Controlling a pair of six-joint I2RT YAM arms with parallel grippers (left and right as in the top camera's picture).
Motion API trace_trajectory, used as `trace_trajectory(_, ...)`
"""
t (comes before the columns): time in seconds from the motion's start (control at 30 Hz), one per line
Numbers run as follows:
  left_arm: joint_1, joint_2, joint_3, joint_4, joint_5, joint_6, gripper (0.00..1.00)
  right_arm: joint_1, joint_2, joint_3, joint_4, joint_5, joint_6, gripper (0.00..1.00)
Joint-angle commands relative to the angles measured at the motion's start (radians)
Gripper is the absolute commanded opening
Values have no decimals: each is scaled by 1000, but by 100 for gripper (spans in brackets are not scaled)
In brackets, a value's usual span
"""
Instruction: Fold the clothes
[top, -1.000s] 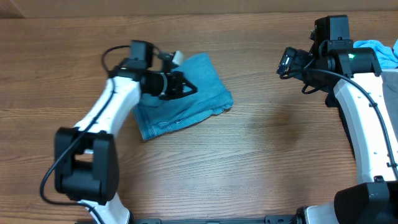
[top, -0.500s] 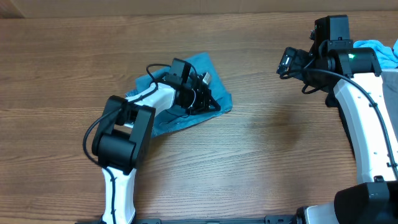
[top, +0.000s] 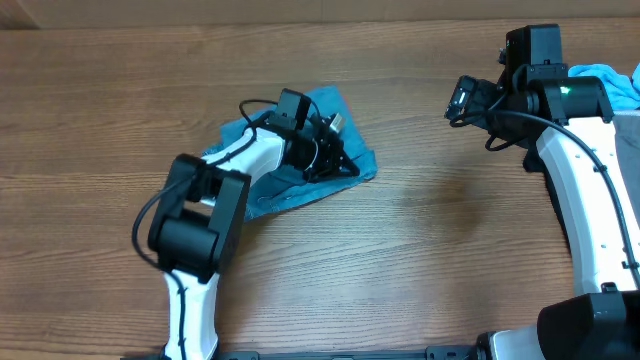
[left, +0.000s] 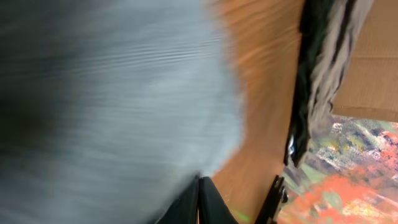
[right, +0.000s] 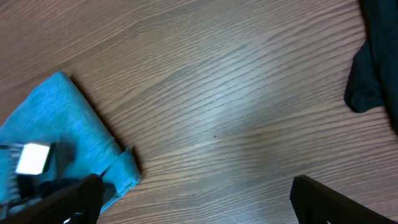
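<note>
The folded jeans lay left of centre on the bench, long axis running near-left to far-right. My left jaws sat shut over their right corner, nothing visibly pinched; my right jaws hung wide open, empty, well off to the right.

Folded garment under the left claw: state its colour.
The folded garment is plain mid-blue, no pattern visible; the overhead view shows it best.

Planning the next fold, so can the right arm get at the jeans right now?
Probably yes: bare table lies between the open right gripper and the jeans, though the left gripper already sits on them.
</note>
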Motion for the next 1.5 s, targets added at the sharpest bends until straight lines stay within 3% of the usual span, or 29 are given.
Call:
trace_trajectory(0.0, -21, -170, 66, 46, -50, -51, 4, -2, -2, -6, 5, 6, -4, 100)
trace_trajectory(0.23, -66, -141, 67, 87, -155, -124, 4, -2, -2, -6, 5, 6, -4, 100)
trace_trajectory(0.53, -122, 49, 66, 137, -265, -179, 4, -2, -2, -6, 5, 6, -4, 100)
trace_trajectory(0.77, -100, 155, 68, 162, -211, -187, 4, -2, -2, -6, 5, 6, -4, 100)
trace_trajectory(0.93, -71, 85, 144, 229, -65, -182, 4, -2, -2, -6, 5, 6, -4, 100)
trace_trajectory(1.1, -33, -16, 273, 228, -83, -203, 4, -2, -2, -6, 5, 6, -4, 100)
trace_trajectory(1.27, 3, -22, 299, 191, -124, -257, 4, -2, -2, -6, 5, 6, -4, 100)
trace_trajectory(1.47, 10, 60, 297, -19, -251, -187, 4, -2, -2, -6, 5, 6, -4, 100)
